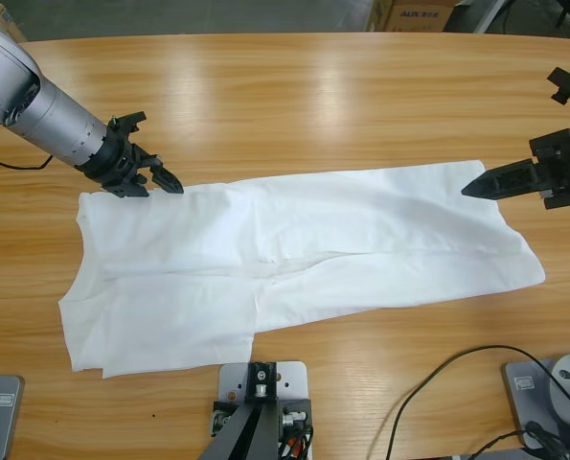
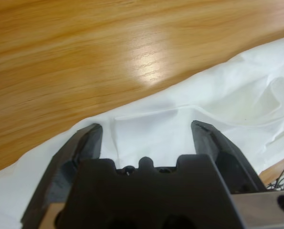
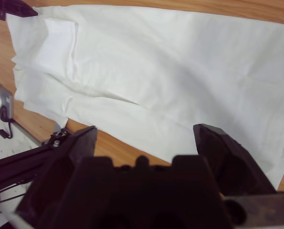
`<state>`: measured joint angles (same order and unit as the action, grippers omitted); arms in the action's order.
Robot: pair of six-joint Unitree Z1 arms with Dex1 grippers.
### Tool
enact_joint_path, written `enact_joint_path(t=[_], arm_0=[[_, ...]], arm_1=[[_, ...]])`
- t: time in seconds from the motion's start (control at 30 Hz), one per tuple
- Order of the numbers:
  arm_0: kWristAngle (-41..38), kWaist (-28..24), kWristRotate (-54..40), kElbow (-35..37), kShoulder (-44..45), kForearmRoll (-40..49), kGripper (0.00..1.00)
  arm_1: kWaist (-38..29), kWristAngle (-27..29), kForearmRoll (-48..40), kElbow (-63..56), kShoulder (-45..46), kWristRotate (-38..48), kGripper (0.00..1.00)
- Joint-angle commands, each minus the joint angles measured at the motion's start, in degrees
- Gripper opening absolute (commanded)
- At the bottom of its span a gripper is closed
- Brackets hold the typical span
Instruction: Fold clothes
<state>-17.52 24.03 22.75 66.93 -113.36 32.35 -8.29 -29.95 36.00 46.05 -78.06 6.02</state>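
Observation:
The clothes are one white T-shirt [image 1: 304,249] lying flat and lengthwise across the table, folded into a long band with a wider part at the lower left. My left gripper [image 1: 167,181] hovers at the shirt's upper left corner. In the left wrist view the left gripper [image 2: 146,125] is open, with the white T-shirt [image 2: 213,100] just beyond its jaws and nothing between them. My right gripper [image 1: 471,189] points at the shirt's upper right corner. The right wrist view shows the right gripper [image 3: 146,128] open above the T-shirt [image 3: 170,67], empty.
Bare wooden table [image 1: 294,86] stretches behind the shirt. A black cable [image 1: 438,379] loops on the table at the bottom right, and another cable [image 1: 16,165] trails at the left edge. A cardboard box [image 1: 409,13] stands beyond the far edge.

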Motion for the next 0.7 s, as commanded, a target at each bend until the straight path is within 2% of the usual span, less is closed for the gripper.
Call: enact_joint_path(t=[0.03, 0.13, 0.27, 0.33, 0.47, 0.5, 0.53, 0.57, 0.7], arm_0=[[-0.79, -0.39, -0.16, -1.1, -3.27, -1.29, 0.605], [-0.85, -0.42, -0.18, -1.28, -3.34, -1.41, 0.493], [-0.93, -0.42, -0.44, -1.77, -3.35, -1.41, 0.471], [-0.93, -0.41, -0.58, -1.98, -3.41, -1.41, 0.376], [-0.93, -0.41, -0.6, -2.14, -3.71, -1.5, 0.364], [-0.93, -0.42, -0.62, -2.19, -3.71, -1.48, 0.33], [-0.93, -0.41, -0.83, -2.31, -3.69, -1.5, 0.152], [-0.86, -0.42, -0.97, -2.46, -3.62, -1.5, 0.015], [-0.55, -0.39, -1.04, -2.51, -3.55, -1.5, 0.0]], arm_1=[[0.55, 0.42, -0.64, -1.78, -1.06, 0.82, 0.819], [0.55, 0.42, -0.67, -1.78, -1.13, 0.84, 0.821], [0.55, 0.42, -0.67, -1.78, -1.13, 0.84, 0.819], [0.55, 0.42, -0.67, -1.79, -1.13, 0.84, 0.82], [0.55, 0.42, -0.67, -1.76, -1.13, 0.84, 0.821], [0.54, 0.42, -0.67, -1.76, -1.13, 0.84, 0.821], [0.54, 0.42, -0.67, -1.76, -1.13, 0.84, 0.82], [0.55, 0.42, -0.67, -1.76, -1.13, 0.84, 0.821], [0.52, 0.42, -0.67, -1.78, -1.13, 0.84, 0.821]])
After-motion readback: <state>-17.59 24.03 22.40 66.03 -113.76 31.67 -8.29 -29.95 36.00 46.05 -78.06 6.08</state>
